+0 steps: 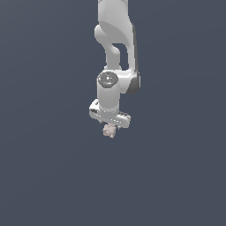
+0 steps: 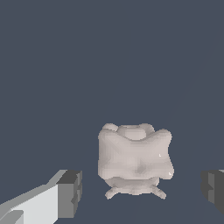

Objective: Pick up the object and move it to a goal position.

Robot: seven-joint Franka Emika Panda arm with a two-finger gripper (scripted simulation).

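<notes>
Dark grey finger pads (image 2: 70, 192) stand spread apart, the gripper (image 2: 142, 192) straddling one pale pinkish-beige lumpy clump (image 2: 134, 159) without touching it. It probably handles as light, rigid and bumpy, best pinched across its broad middle. One gripper (image 1: 110, 126) hangs from one white arm (image 1: 115, 44) directly above it.

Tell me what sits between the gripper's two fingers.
The pinkish-beige clump sits between the fingers; bare gaps flank it in the wrist view.
</notes>
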